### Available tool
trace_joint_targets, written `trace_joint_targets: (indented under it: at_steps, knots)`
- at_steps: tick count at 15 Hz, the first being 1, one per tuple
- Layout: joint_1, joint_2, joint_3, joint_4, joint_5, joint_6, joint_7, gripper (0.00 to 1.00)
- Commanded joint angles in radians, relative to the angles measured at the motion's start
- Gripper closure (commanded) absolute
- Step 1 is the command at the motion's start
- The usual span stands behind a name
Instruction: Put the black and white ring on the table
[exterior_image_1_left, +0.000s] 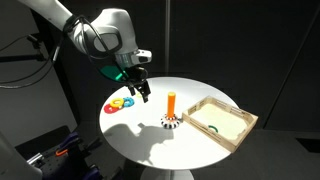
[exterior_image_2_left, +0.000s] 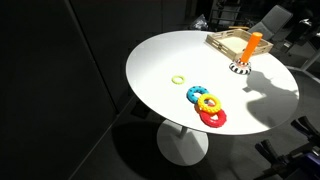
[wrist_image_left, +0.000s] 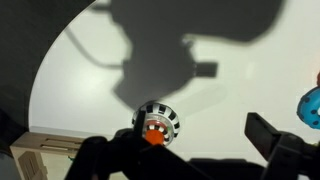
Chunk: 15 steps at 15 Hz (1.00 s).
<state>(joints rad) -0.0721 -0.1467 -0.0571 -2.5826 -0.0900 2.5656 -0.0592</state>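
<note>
Near the round white tabletop's (exterior_image_1_left: 150, 146) middle, the flat black-and-white ring (exterior_image_1_left: 170, 125) circled an orange peg (exterior_image_1_left: 171, 104), apart from the spread hand (exterior_image_1_left: 143, 93).

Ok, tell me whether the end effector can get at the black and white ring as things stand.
Probably yes. The end effector hovers above the table with nothing between it and the black and white ring. The orange peg stands through the ring, so the grasp must take the rim.
</note>
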Motion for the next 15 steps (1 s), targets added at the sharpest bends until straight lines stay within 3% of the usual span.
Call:
trace_joint_targets:
  at_steps: [1,7,9,15]
  knots:
    - [-0.019,0.072,-0.017,0.055,-0.005,0.023,0.018,0.00]
    - [-0.014,0.072,-0.021,0.046,0.001,0.018,0.000,0.00]
    - [-0.027,0.107,-0.023,0.068,-0.044,0.027,0.063,0.00]
    - [-0.034,0.185,-0.043,0.088,-0.017,0.096,0.085,0.00]
